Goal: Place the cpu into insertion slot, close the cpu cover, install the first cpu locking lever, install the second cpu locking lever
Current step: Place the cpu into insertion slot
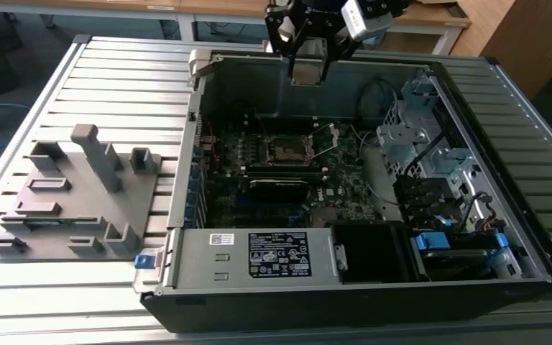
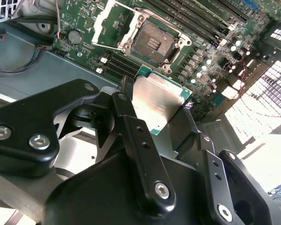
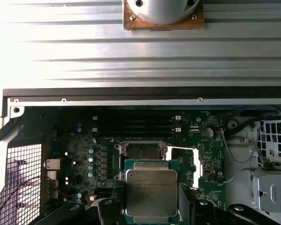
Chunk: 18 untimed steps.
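Note:
My gripper (image 1: 307, 72) hangs above the board in the open computer case, shut on the cpu (image 1: 307, 75). The cpu (image 3: 151, 191) is a flat square chip with a silver-grey top and green edge, also visible as the cpu (image 2: 155, 105) in the second wrist view. Black fingers (image 2: 125, 108) press on its two opposite sides. Below lies the insertion slot (image 1: 287, 151), a dark square socket, uncovered in both wrist views (image 2: 152, 42) (image 3: 140, 151). The cpu cover (image 2: 108, 23) stands swung open beside the socket (image 3: 184, 159) (image 1: 326, 140).
The case walls (image 1: 256, 83) ring the green board. A drive cage (image 1: 430, 151) sits at the exterior view's right, and a power supply (image 1: 261, 255) at the near side. Long black memory slots (image 3: 133, 125) run beside the socket. A grey fixture plate (image 1: 75, 194) lies on the slatted table.

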{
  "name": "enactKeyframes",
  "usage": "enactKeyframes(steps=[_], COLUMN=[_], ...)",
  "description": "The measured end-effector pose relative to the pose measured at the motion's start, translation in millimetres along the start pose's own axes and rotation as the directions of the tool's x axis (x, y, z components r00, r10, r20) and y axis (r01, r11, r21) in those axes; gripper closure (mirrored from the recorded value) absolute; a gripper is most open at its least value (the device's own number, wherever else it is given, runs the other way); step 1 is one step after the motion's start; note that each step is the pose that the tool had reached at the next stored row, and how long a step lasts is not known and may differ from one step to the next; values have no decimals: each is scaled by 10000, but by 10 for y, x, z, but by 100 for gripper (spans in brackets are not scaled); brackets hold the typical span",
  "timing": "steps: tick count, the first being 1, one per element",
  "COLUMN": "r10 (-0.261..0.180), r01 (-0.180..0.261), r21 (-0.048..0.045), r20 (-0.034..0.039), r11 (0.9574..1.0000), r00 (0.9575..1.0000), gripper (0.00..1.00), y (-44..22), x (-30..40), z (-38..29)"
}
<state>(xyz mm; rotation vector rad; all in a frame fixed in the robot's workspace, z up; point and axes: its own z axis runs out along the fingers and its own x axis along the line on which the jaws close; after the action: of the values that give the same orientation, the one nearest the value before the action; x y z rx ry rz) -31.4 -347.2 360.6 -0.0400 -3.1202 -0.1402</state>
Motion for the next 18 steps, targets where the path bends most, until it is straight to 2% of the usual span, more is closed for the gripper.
enactKeyframes(steps=[18], r10=[0], r01=[0], r21=[21], r20=[0], r11=[10000], r00=[10000], gripper=[46], y=[-5], x=[-1], z=[50])
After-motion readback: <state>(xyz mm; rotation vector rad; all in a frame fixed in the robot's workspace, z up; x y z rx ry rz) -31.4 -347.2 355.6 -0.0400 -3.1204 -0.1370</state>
